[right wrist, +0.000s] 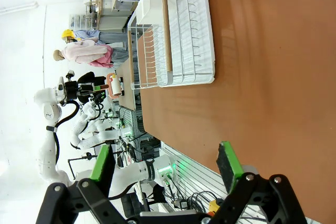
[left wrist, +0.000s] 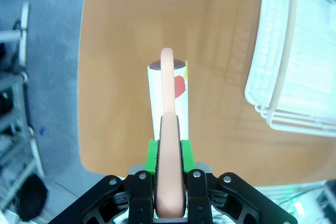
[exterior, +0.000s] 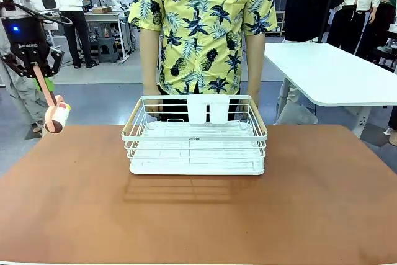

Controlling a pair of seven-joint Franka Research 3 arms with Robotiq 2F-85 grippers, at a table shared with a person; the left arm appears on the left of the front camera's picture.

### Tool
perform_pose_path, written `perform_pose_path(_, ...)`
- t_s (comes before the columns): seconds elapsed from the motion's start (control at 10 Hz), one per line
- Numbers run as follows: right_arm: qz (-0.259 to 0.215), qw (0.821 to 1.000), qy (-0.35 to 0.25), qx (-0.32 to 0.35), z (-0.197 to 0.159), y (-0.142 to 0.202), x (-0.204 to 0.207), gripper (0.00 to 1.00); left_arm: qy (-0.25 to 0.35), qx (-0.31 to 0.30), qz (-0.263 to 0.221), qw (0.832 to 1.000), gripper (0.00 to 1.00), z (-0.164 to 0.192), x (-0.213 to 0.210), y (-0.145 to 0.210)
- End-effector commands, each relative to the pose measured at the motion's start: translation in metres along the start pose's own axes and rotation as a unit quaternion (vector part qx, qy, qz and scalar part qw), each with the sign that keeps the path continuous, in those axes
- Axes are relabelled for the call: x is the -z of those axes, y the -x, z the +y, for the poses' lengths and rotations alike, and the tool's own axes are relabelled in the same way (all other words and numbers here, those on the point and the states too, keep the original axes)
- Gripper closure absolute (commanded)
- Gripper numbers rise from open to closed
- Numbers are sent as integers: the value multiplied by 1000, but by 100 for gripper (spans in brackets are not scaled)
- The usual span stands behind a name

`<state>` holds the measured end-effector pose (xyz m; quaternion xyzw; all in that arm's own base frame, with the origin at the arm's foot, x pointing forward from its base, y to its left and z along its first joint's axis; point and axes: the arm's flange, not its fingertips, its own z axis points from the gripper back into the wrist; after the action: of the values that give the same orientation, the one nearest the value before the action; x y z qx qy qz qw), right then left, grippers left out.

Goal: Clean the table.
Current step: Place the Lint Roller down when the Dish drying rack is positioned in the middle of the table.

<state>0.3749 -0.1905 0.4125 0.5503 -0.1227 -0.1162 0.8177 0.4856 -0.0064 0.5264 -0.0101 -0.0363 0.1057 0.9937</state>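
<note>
At far left: my left tool is clamped on a lint roller by its pink handle, head hanging over the table's far-left corner, I'd judge ready to roll.
Roller: smooth pink plastic stem, white paper drum.
Right tool: spread wide, empty, above the near side.
Table: matte reddish-brown, rounded corners.
Rack: white wire dish basket, wooden rails, far centre, by the person.

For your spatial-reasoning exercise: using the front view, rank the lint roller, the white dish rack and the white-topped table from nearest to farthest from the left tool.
1. Lint roller: held in the left tool, hanging over the table's left far corner.
2. White dish rack: mid-table, by the person.
3. White-topped table: far right, behind.
</note>
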Motion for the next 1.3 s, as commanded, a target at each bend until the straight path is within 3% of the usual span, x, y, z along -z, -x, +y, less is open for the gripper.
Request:
perform_pose_path(0.0, 0, 1000, -3, -3, 2, 0, -1, 0, 34, -155, 29, 987, 79, -15, -4, 2)
perform_pose_path(0.1, 0, 1000, -3, -3, 2, 0, -1, 0, 44, -208, 22, 977, 79, -17, -3, 2)
perform_pose_path(0.2, 0, 1000, -3, -3, 2, 0, -1, 0, 72, -280, -17, 957, 79, -18, 0, -1)
perform_pose_path(0.3, 0, 1000, -3, -3, 2, 0, -1, 0, 70, -384, -65, 918, 79, -15, 6, -7)
perform_pose_path(0.4, 0, 1000, -3, -3, 2, 0, -1, 0, 72, -429, -65, 898, 79, -13, 7, -10)
perform_pose_path(0.7, 0, 1000, -3, -3, 2, 0, -1, 0, 103, -559, -121, 814, 79, -12, 7, -37)
perform_pose_path(0.9, 0, 1000, -3, -3, 2, 0, -1, 0, 128, -594, -121, 785, 79, -17, 35, -58)
perform_pose_path(1.2, 0, 1000, -3, -3, 2, 0, -1, 0, 175, -592, -177, 766, 79, -16, 86, -67)
